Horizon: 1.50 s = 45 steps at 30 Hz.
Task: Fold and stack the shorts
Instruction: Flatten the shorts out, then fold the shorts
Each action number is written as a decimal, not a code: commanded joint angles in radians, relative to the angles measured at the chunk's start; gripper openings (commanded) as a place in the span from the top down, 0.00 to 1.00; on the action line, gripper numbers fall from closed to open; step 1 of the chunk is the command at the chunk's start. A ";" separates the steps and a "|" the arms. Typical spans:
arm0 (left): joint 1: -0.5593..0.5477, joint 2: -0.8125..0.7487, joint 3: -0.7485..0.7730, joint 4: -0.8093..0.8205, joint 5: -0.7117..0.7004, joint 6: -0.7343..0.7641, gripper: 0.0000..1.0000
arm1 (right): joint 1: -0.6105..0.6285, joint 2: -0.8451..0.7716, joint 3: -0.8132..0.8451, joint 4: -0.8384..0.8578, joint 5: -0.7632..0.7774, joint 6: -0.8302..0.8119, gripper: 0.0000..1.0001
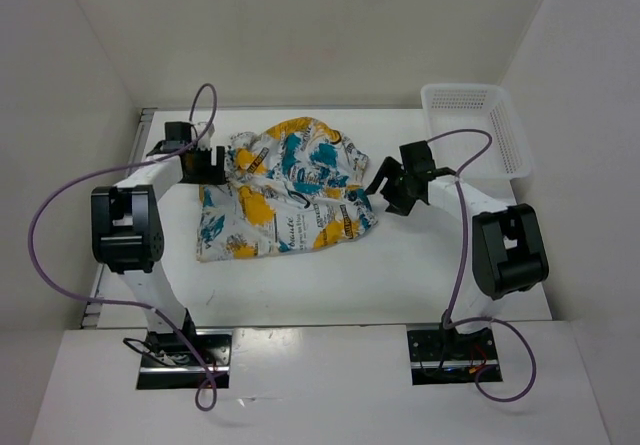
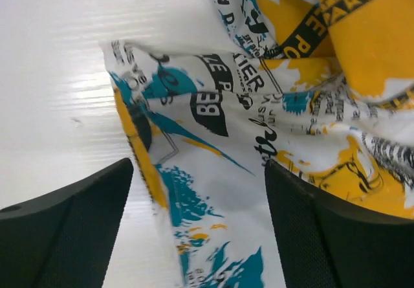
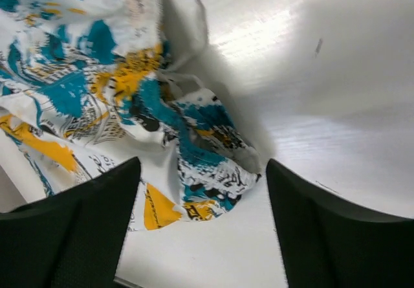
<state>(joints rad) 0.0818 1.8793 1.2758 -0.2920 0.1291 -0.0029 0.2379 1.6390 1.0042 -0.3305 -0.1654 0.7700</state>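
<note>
Left gripper [image 1: 207, 163] stands with its black jaws apart at the left edge of the soft white fabric shorts [image 1: 290, 190], printed with teal and yellow-orange blotches and black lettering, which lie rumpled in the middle of the white table [image 1: 330, 285]. In its wrist view a hemmed edge of the cloth runs down between the two fingers [image 2: 71, 230], neither of them pressing on it. The right gripper [image 1: 385, 193] is likewise spread wide over the bunched right-hand corner of the garment, with nothing held. Judging by the heap, the step in hand is taking hold of both sides to spread the shorts flat before any fold. To do it well, each gripper should probably come down on one clear edge (not a wad of several layers), close firmly, then draw outward evenly so the cloth opens without twisting. A slight lift would keep it from dragging on the table. Much is hard to read: the far part of the shorts is humped up, so I cannot tell waistband from leg openings, nor how many layers lie under either gripper. Whether the left fingertips touch the table is not shown; the right ones are clear of it. The white plastic mesh basket [image 1: 478, 125] sits at the far right corner, its floor too washed out to read.
</note>
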 commanded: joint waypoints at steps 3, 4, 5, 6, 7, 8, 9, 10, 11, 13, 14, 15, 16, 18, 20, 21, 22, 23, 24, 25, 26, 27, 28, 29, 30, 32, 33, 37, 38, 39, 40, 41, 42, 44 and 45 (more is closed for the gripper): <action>0.061 -0.190 -0.044 -0.030 0.078 0.003 0.00 | 0.008 -0.062 0.064 -0.019 0.026 -0.049 0.00; 0.079 -0.219 -0.070 -0.051 0.078 0.003 0.00 | 0.008 -0.108 0.042 -0.019 0.026 -0.061 0.00; 0.090 -0.285 -0.140 -0.100 0.099 0.003 0.00 | 0.008 -0.131 0.030 -0.019 0.035 -0.061 0.00; 0.101 -0.320 -0.186 -0.122 0.112 0.003 0.00 | 0.008 -0.151 0.018 -0.019 0.035 -0.072 0.00; 0.122 -0.394 -0.238 -0.156 0.125 0.003 0.00 | 0.008 -0.184 -0.004 -0.019 0.035 -0.081 0.00; 0.133 -0.431 -0.291 -0.170 0.148 0.003 0.00 | 0.008 -0.197 -0.015 -0.028 0.044 -0.081 0.00; 0.142 -0.469 -0.344 -0.180 0.167 0.003 0.00 | 0.008 -0.208 -0.042 -0.028 0.044 -0.081 0.00; 0.142 -0.547 -0.456 -0.180 0.193 0.003 0.00 | 0.008 -0.217 -0.056 -0.041 0.044 -0.090 0.00; 0.151 -0.587 -0.505 -0.180 0.240 0.003 0.00 | 0.008 -0.235 -0.070 -0.041 0.044 -0.090 0.00; 0.151 -0.694 -0.585 -0.190 0.253 0.003 0.00 | 0.008 -0.260 -0.119 -0.027 0.021 -0.090 0.00; 0.151 -0.725 -0.639 -0.190 0.253 0.003 0.00 | 0.008 -0.287 -0.133 -0.018 0.012 -0.090 0.00; 0.151 -0.752 -0.659 -0.190 0.239 0.003 0.00 | 0.008 -0.297 -0.144 -0.009 0.001 -0.100 0.00; 0.151 -0.770 -0.676 -0.161 0.239 0.003 0.00 | 0.008 -0.297 -0.156 -0.008 0.001 -0.100 0.00; 0.151 -0.754 -0.717 -0.093 0.259 0.003 0.00 | 0.008 -0.309 -0.165 0.001 -0.008 -0.109 0.00; 0.151 -0.701 -0.728 -0.059 0.294 0.003 0.03 | 0.008 -0.320 -0.174 0.013 -0.034 -0.129 0.00; 0.151 -0.688 -0.737 -0.036 0.294 0.003 0.04 | 0.008 -0.320 -0.174 0.013 -0.034 -0.129 0.00; 0.151 -0.675 -0.737 -0.024 0.306 0.003 0.05 | 0.008 -0.320 -0.162 -0.002 -0.034 -0.141 0.00; 0.151 -0.665 -0.754 -0.006 0.307 0.003 0.05 | 0.008 -0.320 -0.162 -0.002 -0.034 -0.141 0.00; 0.151 -0.664 -0.766 0.020 0.319 0.003 0.07 | 0.008 -0.320 -0.162 -0.002 -0.025 -0.141 0.00; 0.151 -0.654 -0.780 0.078 0.348 0.003 0.08 | 0.008 -0.332 -0.162 -0.002 -0.025 -0.141 0.00; 0.151 -0.654 -0.791 0.097 0.360 0.003 0.14 | 0.008 -0.341 -0.162 -0.002 -0.016 -0.141 0.00; 0.151 -0.625 -0.791 0.109 0.369 0.003 0.18 | 0.008 -0.363 -0.185 0.007 -0.016 -0.118 0.00; 0.151 -0.625 -0.791 0.109 0.369 0.003 0.23 | 0.008 -0.376 -0.196 0.025 -0.003 -0.106 0.00; 0.151 -0.612 -0.791 0.093 0.360 0.003 0.29 | 0.008 -0.390 -0.209 0.037 -0.003 -0.092 0.00; 0.151 -0.612 -0.777 0.067 0.351 0.003 0.46 | 0.008 -0.404 -0.238 0.051 0.013 -0.060 0.00; 0.151 -0.612 -0.756 0.015 0.308 0.003 0.67 | 0.008 -0.439 -0.278 0.100 0.004 -0.037 0.00; 0.151 -0.621 -0.744 -0.004 0.296 0.003 0.84 | -0.002 -0.439 -0.279 0.114 0.004 -0.006 0.02; 0.151 -0.641 -0.664 -0.061 0.265 0.003 1.00 | -0.012 -0.281 -0.236 0.075 -0.043 0.005 0.06; 0.151 -0.641 -0.632 -0.076 0.265 0.003 1.00 | -0.012 -0.248 -0.224 0.064 -0.063 0.005 0.09; 0.151 -0.641 -0.616 -0.087 0.265 0.003 1.00 | -0.012 -0.228 -0.223 0.088 -0.077 0.005 0.17; 0.151 -0.651 -0.604 -0.087 0.265 0.003 1.00 | -0.012 -0.205 -0.223 0.116 -0.077 0.020 0.21; 0.151 -0.651 -0.593 -0.096 0.274 0.003 1.00 | -0.012 -0.193 -0.233 0.139 -0.086 0.020 0.24; 0.151 -0.651 -0.573 -0.096 0.283 0.003 1.00 | -0.012 -0.176 -0.233 0.156 -0.086 0.020 0.28; 0.151 -0.660 -0.560 -0.096 0.294 0.003 1.00 | -0.012 -0.107 -0.195 0.169 -0.077 0.020 0.34; 0.151 -0.660 -0.559 -0.096 0.306 0.003 1.00 | -0.012 -0.091 -0.194 0.183 -0.086 0.020 0.34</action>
<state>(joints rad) 0.2314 1.2446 0.6804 -0.3676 0.3992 -0.0044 0.2310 1.5028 0.7601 -0.2451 -0.2302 0.7784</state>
